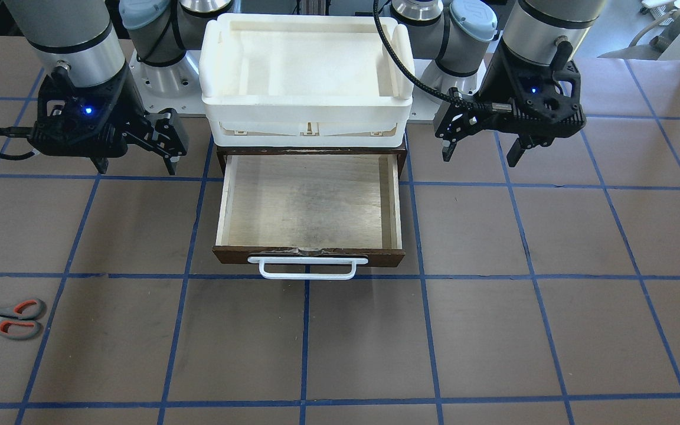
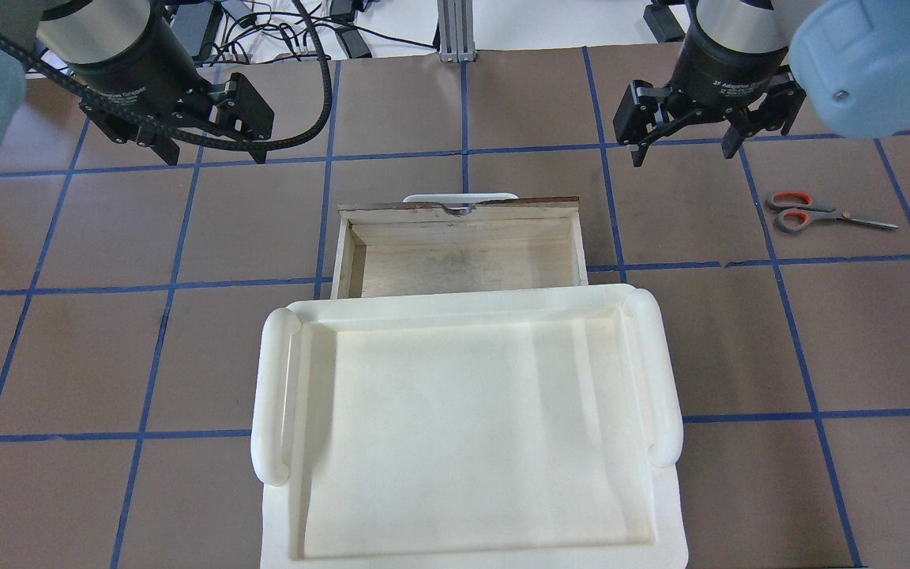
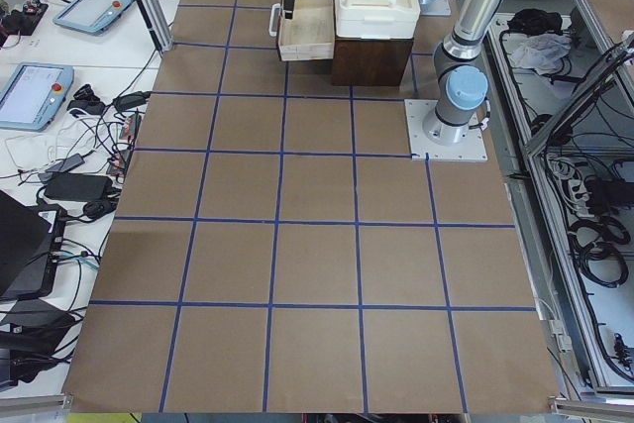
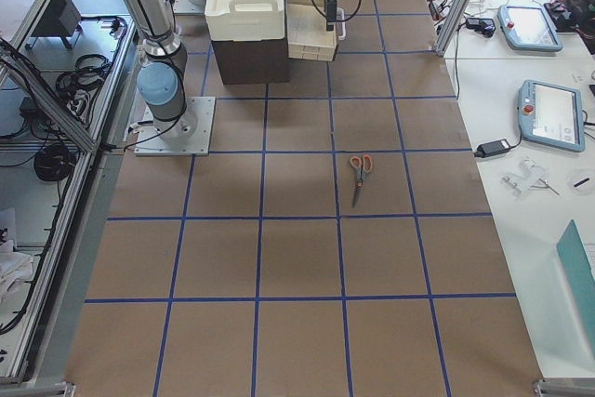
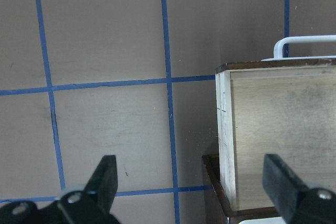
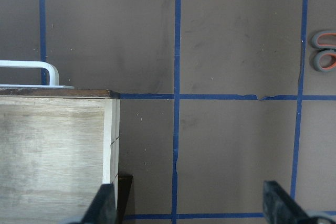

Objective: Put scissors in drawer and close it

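Observation:
The scissors [image 1: 12, 316] lie flat on the brown table on my right side, handles toward the drawer; they also show in the overhead view [image 2: 810, 213] and at the right wrist view's edge [image 6: 325, 51]. The drawer [image 1: 310, 200] is pulled open and empty, with its white bar handle [image 1: 307, 268] in front. My right gripper [image 1: 136, 168] hovers open and empty beside the drawer, well short of the scissors. My left gripper [image 1: 481, 156] hovers open and empty on the drawer's other side.
A white plastic tray [image 1: 307, 65] sits on top of the dark cabinet [image 4: 251, 58] that houses the drawer. Both arm bases [image 1: 157, 71] stand behind it. Blue tape lines grid the table. Operator desks with tablets [image 4: 539, 113] lie beyond the far edge.

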Robot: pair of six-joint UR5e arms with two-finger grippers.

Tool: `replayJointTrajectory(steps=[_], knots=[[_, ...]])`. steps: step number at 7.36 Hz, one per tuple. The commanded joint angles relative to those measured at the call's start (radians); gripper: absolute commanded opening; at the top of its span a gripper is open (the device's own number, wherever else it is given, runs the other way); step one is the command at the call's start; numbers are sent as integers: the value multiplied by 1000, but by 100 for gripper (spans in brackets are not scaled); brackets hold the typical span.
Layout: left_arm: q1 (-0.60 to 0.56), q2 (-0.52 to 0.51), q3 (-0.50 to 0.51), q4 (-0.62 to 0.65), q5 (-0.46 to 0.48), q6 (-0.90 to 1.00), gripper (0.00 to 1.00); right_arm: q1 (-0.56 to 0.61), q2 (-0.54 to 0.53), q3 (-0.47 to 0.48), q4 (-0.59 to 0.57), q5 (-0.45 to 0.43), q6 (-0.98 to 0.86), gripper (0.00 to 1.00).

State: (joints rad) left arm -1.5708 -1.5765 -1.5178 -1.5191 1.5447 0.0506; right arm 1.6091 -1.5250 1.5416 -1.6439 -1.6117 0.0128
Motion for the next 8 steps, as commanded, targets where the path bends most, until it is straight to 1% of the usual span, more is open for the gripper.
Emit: replayJointTrajectory(steps=[1,5,6,7,8], knots=[[0,0,1,0,0,0,100,0,0,0,1,7,-5,100],[2,0,-1,2,2,5,100,-3,0,0,1,3,-17,100],[5,1,-1,2,2,9,100,-12,3,0,-23,15,-75,100],[5,0,-1,2,2,9,100,-34,9,0,-31,18,-293,100],[6,1,-1,2,0,9,100,-78,23,0,-49,18,-451,100]])
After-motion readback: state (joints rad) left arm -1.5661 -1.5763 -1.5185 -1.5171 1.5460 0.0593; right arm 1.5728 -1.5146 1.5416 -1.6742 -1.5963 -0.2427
